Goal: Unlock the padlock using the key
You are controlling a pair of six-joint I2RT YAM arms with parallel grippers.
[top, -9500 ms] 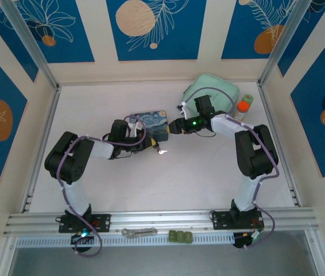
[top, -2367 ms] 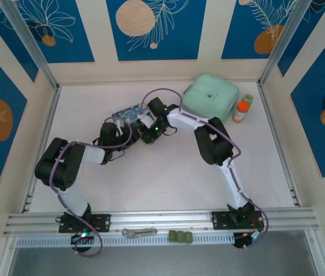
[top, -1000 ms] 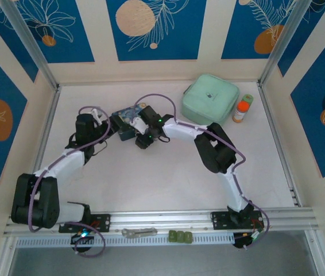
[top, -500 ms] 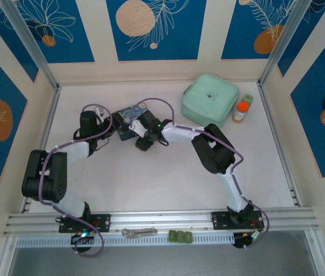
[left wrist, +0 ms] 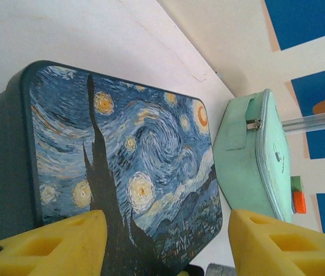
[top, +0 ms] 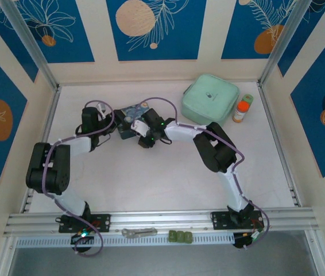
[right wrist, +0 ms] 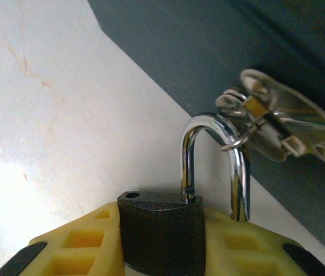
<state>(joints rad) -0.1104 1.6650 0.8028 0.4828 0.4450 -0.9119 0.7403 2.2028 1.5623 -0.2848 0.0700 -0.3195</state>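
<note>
Two arms are bolted at the near edge of the table (top: 151,190), where one grey tool (top: 139,232) and a cluster of three green pieces (top: 180,236) are left on the rail, well apart from the work. Farther in, both arms are bent toward the single painted tin (left wrist: 128,167). The left claw (left wrist: 166,233) is held spread at the tin's side with nothing pinched; it is judged to be placed there so that the tin can be braced. The right claw (right wrist: 162,227) is pressed onto the dark body of the one padlock (right wrist: 159,238), which is held upright just beside the tin's wall, its silver shackle (right wrist: 208,123) hooked through the tin's latch (right wrist: 283,126). One leg of the shackle is seated in the body; the other is seen ending outside it, so the lock is judged to be sprung already, and the grip is probably meant for swinging it free of the latch. Beyond the tin, one green pouch (top: 210,99) and one orange-capped bottle (top: 242,109) are set near the far wall, well apart from the lock.
</note>
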